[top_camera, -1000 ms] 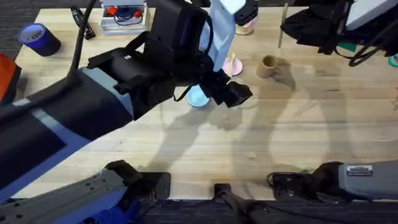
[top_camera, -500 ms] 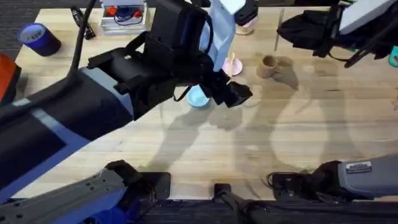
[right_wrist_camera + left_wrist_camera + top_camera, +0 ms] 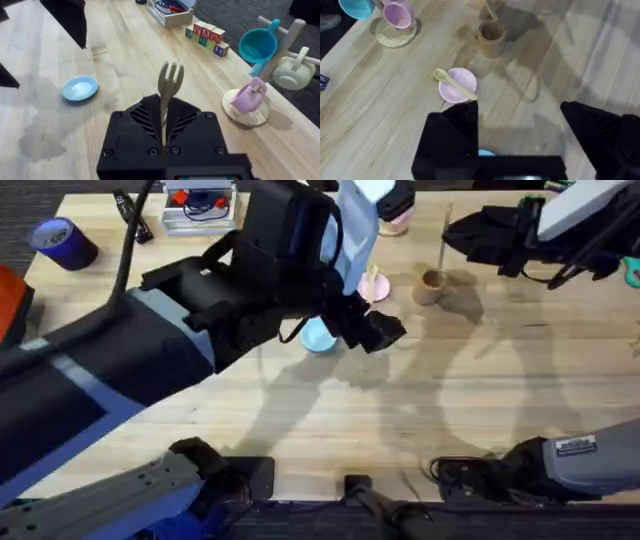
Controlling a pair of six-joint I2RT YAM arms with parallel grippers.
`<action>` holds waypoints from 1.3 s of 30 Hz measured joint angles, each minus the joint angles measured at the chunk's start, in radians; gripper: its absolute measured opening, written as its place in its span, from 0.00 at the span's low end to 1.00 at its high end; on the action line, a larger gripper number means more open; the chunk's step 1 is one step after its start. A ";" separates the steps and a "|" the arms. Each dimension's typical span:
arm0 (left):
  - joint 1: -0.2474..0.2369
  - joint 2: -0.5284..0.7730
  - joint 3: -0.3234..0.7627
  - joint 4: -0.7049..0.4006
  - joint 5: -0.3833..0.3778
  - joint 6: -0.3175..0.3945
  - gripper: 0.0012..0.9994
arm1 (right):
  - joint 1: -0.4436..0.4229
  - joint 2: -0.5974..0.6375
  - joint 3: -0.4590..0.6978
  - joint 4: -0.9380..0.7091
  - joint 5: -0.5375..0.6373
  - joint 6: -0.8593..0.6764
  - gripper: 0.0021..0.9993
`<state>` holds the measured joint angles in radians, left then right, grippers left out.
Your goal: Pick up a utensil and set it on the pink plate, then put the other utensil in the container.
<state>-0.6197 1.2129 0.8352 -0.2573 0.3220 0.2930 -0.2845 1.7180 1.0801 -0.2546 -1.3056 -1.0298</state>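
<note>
Landmark: the container (image 3: 431,285), a tan cup standing upright on the table (image 3: 330,430).

Spoon-ended utensil (image 3: 455,84) lies across the pink plate (image 3: 457,85), bowl end overhanging the rim; plate sits just beside the container, on the left arm's side; first half of the task looks done.

Fork (image 3: 168,97) clamped between the fingers of the right gripper (image 3: 165,131), tines up and clear of the black housing, handle running through the grip; in the overhead view it reads as a thin pale stick (image 3: 447,230) hanging beyond the container, near but not yet over its mouth.

Left gripper (image 3: 520,135) hovers over the table on the near side of the plate, fingers spread wide, nothing between them; blue plate (image 3: 80,88) lies farther from the container than the pink one.

Risks, as judged:
- cup mouth is narrow; a handle tip arriving off-centre would catch the rim and tip or shove the cup toward the pink plate;
- fork is held around its middle; any tilt in the grip swings the lower end wide of the opening;
- letting go high could bounce the fork out or topple the light cup;
- left arm crowds the plate side, so a wide approach from there risks contact.
</note>
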 joint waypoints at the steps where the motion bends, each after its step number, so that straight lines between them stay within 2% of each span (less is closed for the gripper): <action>1: 0.000 0.000 0.000 0.000 0.000 0.000 0.99 | 0.000 0.000 0.000 0.000 0.000 0.000 0.03; 11: 0.000 0.000 0.000 0.000 0.000 0.000 0.99 | -0.002 0.006 0.000 -0.001 0.005 0.000 0.03; 39: 0.000 0.000 0.000 0.000 0.000 0.000 1.00 | -0.002 0.136 0.000 0.022 0.008 0.000 0.03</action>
<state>-0.6197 1.2129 0.8352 -0.2573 0.3222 0.2932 -0.2867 1.8542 1.0801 -0.2325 -1.2980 -1.0295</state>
